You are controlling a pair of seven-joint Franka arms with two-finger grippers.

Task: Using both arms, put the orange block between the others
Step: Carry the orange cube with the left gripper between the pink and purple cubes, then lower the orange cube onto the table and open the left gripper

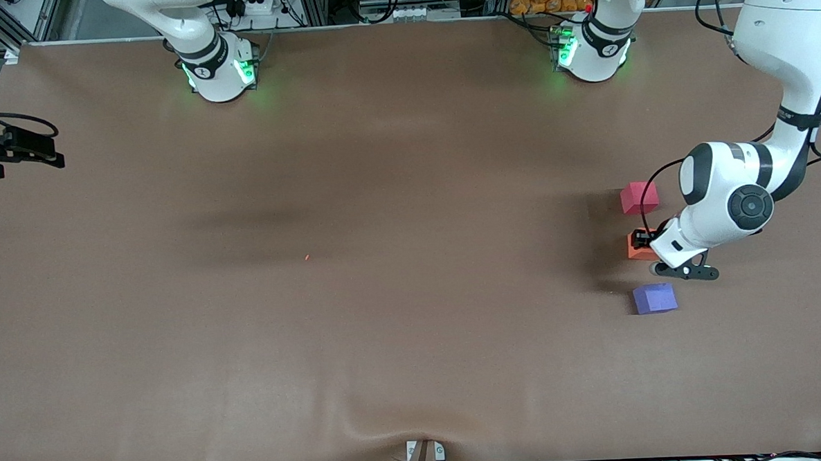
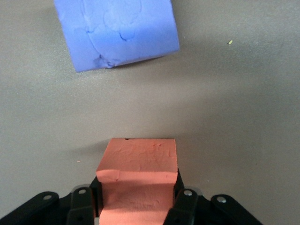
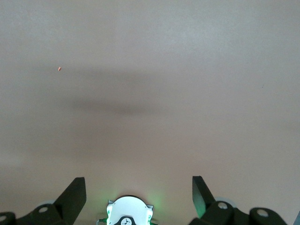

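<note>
Fingers of the left gripper (image 1: 643, 242) clamp the orange block (image 1: 638, 247) at frame right, between the red cube (image 1: 638, 198) and purple cube (image 1: 654, 298), ready for release, while the right gripper (image 3: 138, 194) waits open.

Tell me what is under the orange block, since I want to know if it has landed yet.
Only bare brown table shows around the orange block, which the left pincer grips between the red block and purple block. Its underside is hidden, so contact cannot be confirmed.

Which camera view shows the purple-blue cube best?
The front view: the whole purple-blue cube shows, nearer the camera than the orange block. The left wrist view shows it closer but cropped. The right wrist view shows none of it.
</note>
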